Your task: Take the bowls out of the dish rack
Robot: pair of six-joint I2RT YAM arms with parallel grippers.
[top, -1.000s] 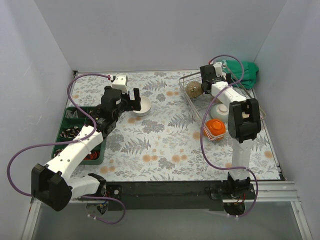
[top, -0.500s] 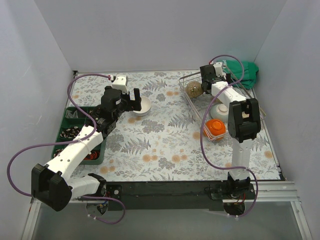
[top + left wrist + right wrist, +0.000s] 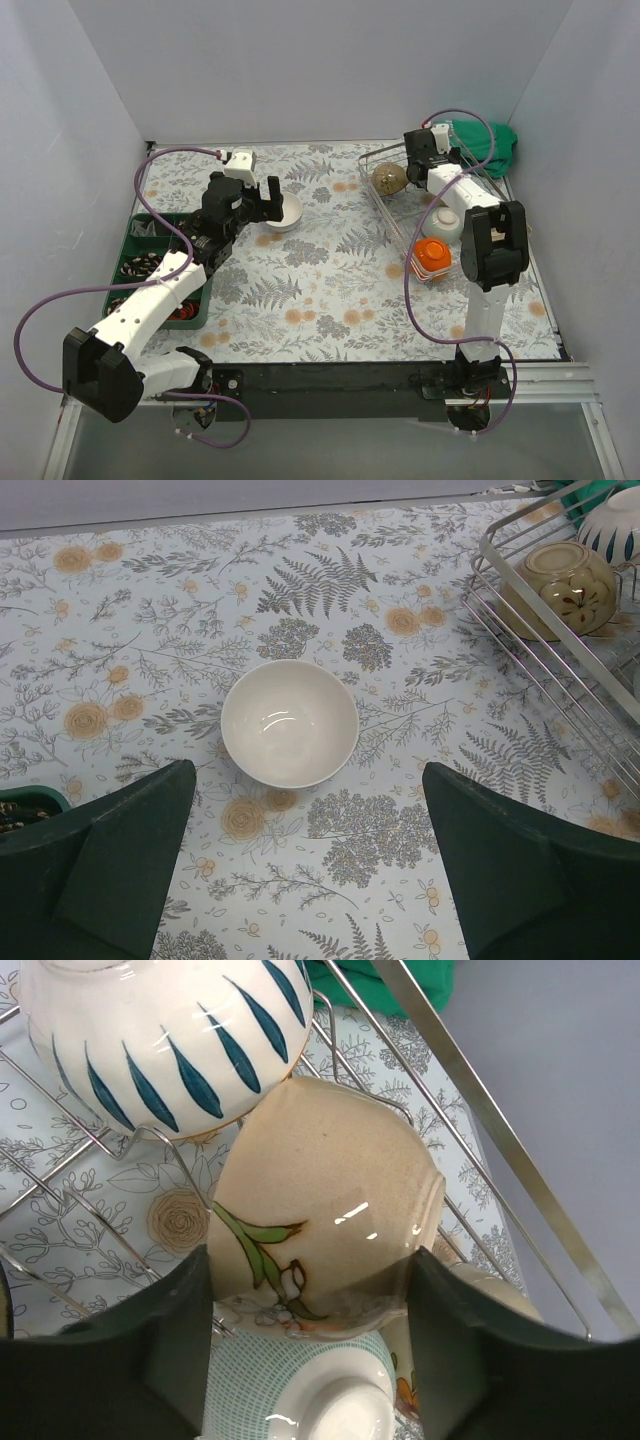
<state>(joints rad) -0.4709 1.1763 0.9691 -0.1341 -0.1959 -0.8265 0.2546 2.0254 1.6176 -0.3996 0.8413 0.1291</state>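
Observation:
The wire dish rack [image 3: 372,160] stands at the far right. My right gripper [image 3: 310,1260] reaches into its far end [image 3: 422,152]. Its fingers press both sides of a speckled tan bowl [image 3: 320,1180] with a painted green leaf. A white bowl with blue stripes [image 3: 150,1040] lies beyond it. A teal-checked bowl [image 3: 300,1390] lies nearer, and a cream bowl [image 3: 490,1290] is to the right. My left gripper [image 3: 308,772] is open and empty just short of a white bowl [image 3: 290,722] standing upright on the cloth [image 3: 285,211].
A tan bowl [image 3: 390,180] leans at the rack's far left [image 3: 565,580]. A white bowl [image 3: 443,220] and an orange bowl [image 3: 432,257] sit toward its near end. A green compartment tray [image 3: 150,225] lies at the left edge. A green cloth [image 3: 490,145] lies behind the rack.
My right arm's elbow has shifted slightly to the right with the gripper still at the rack's far end. The left arm and the white bowl have not moved.

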